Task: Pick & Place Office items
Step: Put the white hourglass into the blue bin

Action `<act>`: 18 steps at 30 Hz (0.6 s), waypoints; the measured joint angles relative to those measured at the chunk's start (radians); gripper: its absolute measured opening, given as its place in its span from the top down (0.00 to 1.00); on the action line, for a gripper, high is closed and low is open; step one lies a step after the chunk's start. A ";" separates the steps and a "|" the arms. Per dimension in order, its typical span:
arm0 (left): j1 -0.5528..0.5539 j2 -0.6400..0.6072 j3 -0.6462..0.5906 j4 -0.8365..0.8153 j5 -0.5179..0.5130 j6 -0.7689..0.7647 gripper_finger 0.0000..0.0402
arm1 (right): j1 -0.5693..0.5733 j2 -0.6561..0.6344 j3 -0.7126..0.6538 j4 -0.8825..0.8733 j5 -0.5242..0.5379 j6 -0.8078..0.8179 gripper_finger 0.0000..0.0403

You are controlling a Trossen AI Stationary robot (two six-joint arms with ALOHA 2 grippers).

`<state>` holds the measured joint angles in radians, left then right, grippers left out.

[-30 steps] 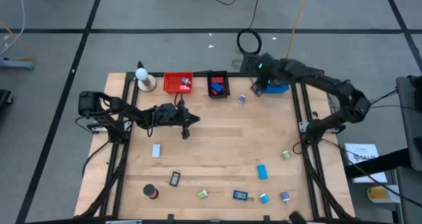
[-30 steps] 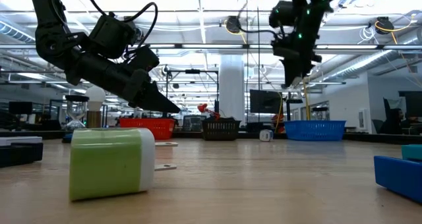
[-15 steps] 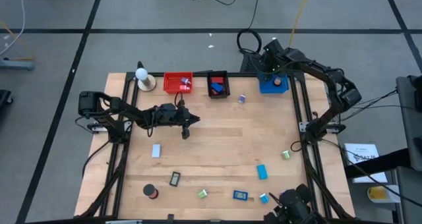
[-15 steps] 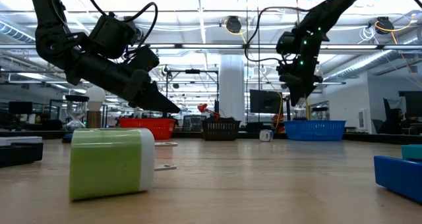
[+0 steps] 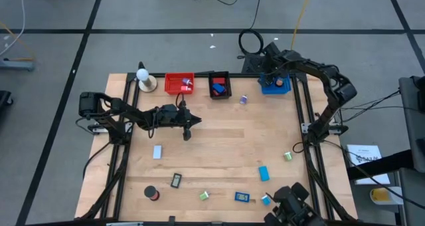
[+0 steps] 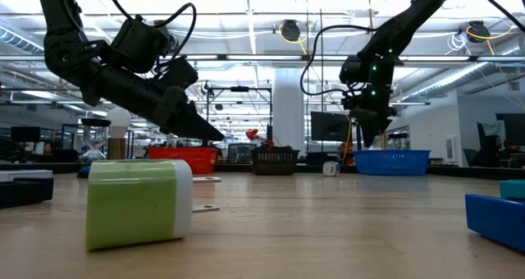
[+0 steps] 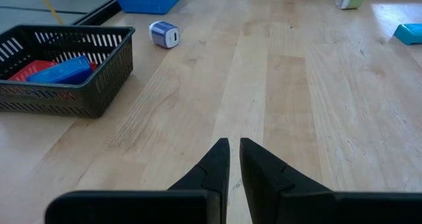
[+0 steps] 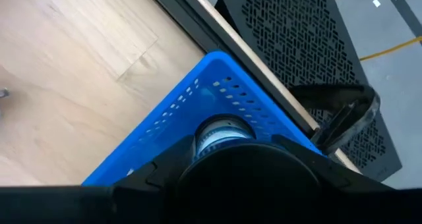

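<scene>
My right gripper point(image 5: 270, 74) hangs over the blue bin point(image 5: 275, 86) at the table's far right, shut on a black roll point(image 8: 244, 165). My left gripper point(image 5: 186, 134) hovers shut and empty above the bare wood left of centre point(image 7: 234, 145). Office items lie flat on the table: a purple-and-white piece point(image 5: 244, 100), a green piece point(image 5: 288, 156), two light-blue blocks point(image 5: 264, 173) point(image 5: 157, 151), a black-framed rectangle point(image 5: 176, 180), another black roll point(image 5: 152, 193), a green clip point(image 5: 204, 195) and a blue piece point(image 5: 242, 197). My right gripper has the black roll between its two fingers, which slant steeply down. The roll's round side point(image 8: 247, 155) bulges out in front of the jaws and hides where the fingers meet it. It hangs clear, just above the blue bin's rim point(image 8: 217, 69).
Red bin point(image 5: 178, 84) and black bin point(image 5: 219, 84), the latter holding red and blue pieces, stand along the far edge beside a white ball on a tan base point(image 5: 144, 76). A pale round thing point(image 8: 221, 133) lies in the blue bin. A dark bulky shape point(image 5: 292, 206) sits at the near right edge.
My right gripper has swung toward the table's far edge and come down over the blue bin, tipping more steeply downward, the roll still in its jaws. A dark bulky shape has come in at the near right edge and covers a small piece there.
</scene>
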<state>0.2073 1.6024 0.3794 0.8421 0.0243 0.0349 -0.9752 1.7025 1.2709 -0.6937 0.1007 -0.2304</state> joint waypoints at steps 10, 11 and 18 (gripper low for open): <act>0.000 0.000 0.000 0.000 0.000 0.000 0.89 | -0.019 0.010 -0.012 0.028 0.005 -0.041 0.55; 0.000 0.000 0.000 0.000 0.000 0.000 0.89 | -0.021 0.010 -0.018 0.032 0.006 -0.046 0.55; 0.000 0.000 0.000 0.000 0.000 0.000 0.89 | -0.024 0.010 -0.047 0.085 0.004 -0.071 0.54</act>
<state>0.2073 1.6024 0.3794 0.8421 0.0246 0.0354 -0.9991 1.7123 1.2241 -0.6086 0.1049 -0.3013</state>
